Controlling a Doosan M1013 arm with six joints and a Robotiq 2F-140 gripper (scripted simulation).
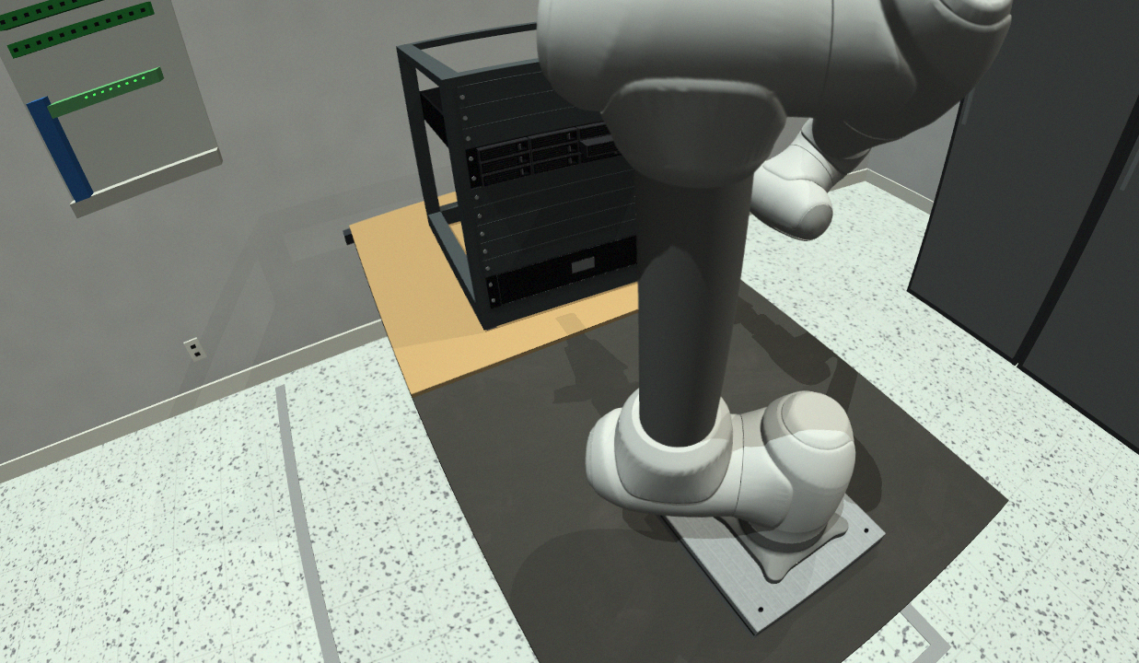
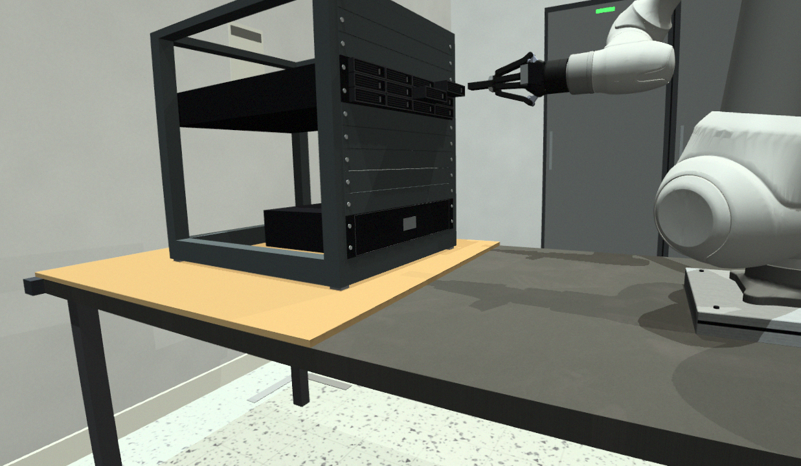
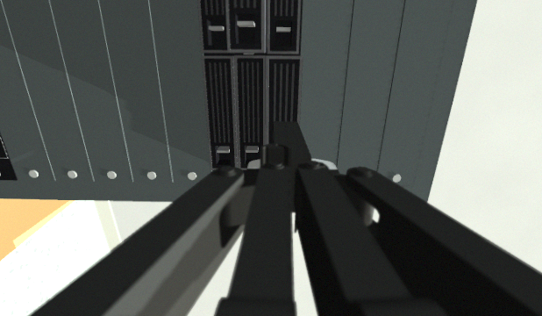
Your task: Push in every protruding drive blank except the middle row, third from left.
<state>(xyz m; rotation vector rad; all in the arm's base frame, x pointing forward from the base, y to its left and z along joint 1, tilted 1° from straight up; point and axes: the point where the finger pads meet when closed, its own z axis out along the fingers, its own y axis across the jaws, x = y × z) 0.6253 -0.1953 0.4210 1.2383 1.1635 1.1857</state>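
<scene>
The dark rack (image 2: 307, 144) stands on the orange board (image 2: 246, 289), with its drive blanks (image 2: 400, 89) high on the front face. One blank (image 2: 452, 88) at the right end of the top row sticks far out. It also shows in the wrist view (image 3: 290, 140). A second blank (image 2: 434, 94), in the middle row third from the left, sticks out a little. My gripper (image 2: 472, 85) is shut and empty. It points at the end of the far-out blank, a short way in front of it. In the wrist view the shut fingertips (image 3: 275, 158) lie in front of that blank.
The robot base (image 2: 739, 232) stands on the dark table top at the right. In the top view the arm (image 1: 688, 247) hides the right part of the rack front. A dark cabinet (image 2: 599, 127) stands behind the gripper.
</scene>
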